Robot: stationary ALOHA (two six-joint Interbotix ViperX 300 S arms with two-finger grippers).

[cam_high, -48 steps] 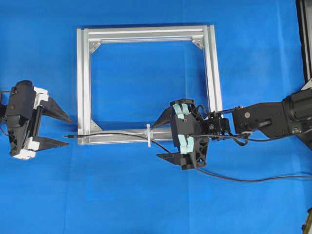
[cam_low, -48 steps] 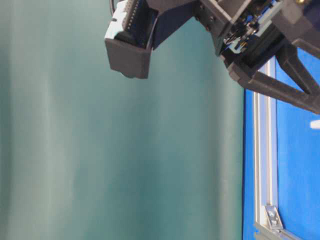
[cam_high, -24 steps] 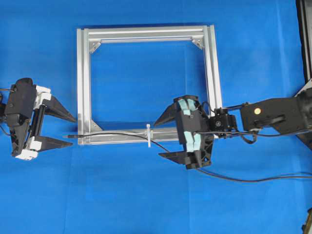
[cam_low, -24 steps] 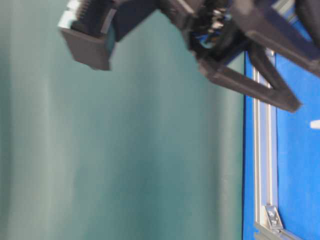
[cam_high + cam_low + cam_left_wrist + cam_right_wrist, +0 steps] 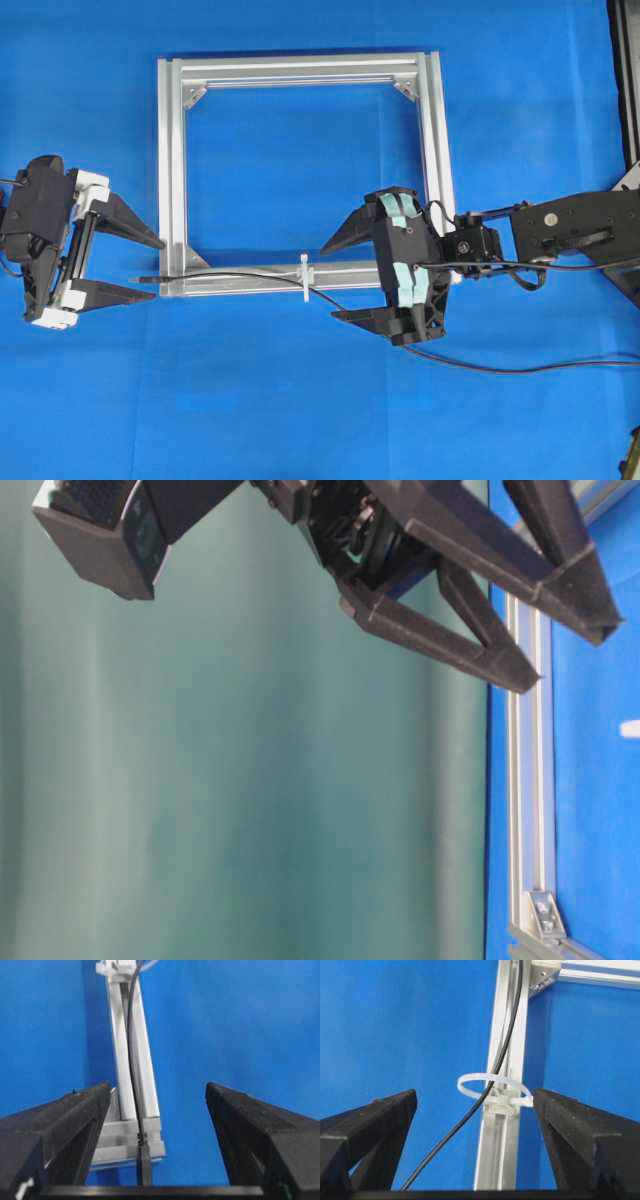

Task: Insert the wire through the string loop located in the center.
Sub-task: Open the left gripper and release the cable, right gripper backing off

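The wire (image 5: 230,277) lies along the near bar of the aluminium frame (image 5: 171,150). In the right wrist view the wire (image 5: 445,1142) passes through the white string loop (image 5: 492,1087), which stands on the bar at its middle (image 5: 304,277). The plug tip (image 5: 142,281) pokes past the frame's left end. My left gripper (image 5: 155,268) is open, one finger on each side of the plug tip (image 5: 144,1162), not touching it. My right gripper (image 5: 331,282) is open just right of the loop, and holds nothing.
The wire's free length (image 5: 500,368) trails off to the right over the blue cloth (image 5: 300,400). In the table-level view the open black fingers (image 5: 500,665) of one arm hang above the frame's bar (image 5: 527,780).
My right gripper has moved up. My left gripper has moved right and up. The wire has not moved.
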